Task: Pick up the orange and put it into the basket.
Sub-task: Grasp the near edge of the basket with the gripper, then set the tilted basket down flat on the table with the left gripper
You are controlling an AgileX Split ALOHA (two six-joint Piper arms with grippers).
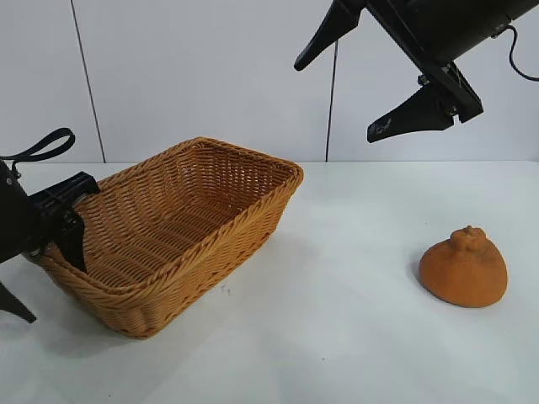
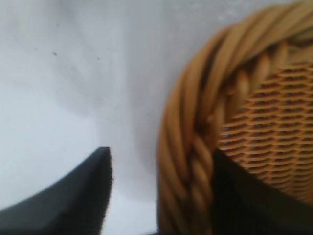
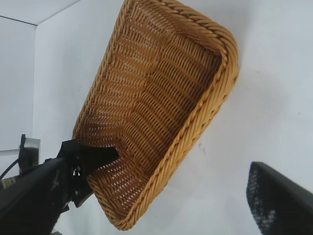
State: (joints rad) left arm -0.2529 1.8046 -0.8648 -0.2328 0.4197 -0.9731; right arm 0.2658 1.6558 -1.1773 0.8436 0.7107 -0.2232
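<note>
While the orange (image 1: 464, 268) sits alone on the white table (image 1: 337, 337), well right of the basket (image 1: 177, 231) and untouched, the left gripper (image 2: 159, 191) straddles the basket's braided rim at its left end, one finger inside, one outside; apparently it's not clamped yet. Right gripper (image 1: 358, 84) hangs high above the table, jaws wide open, holding nothing.

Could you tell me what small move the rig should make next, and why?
Probably the left gripper should close on the basket's rim, while the right gripper hangs open high above the table and the orange sits untouched on the table, apart from the basket. The left gripper straddles the basket's rim, apparently not gripping it yet, so it needs to close to get a hold.
</note>
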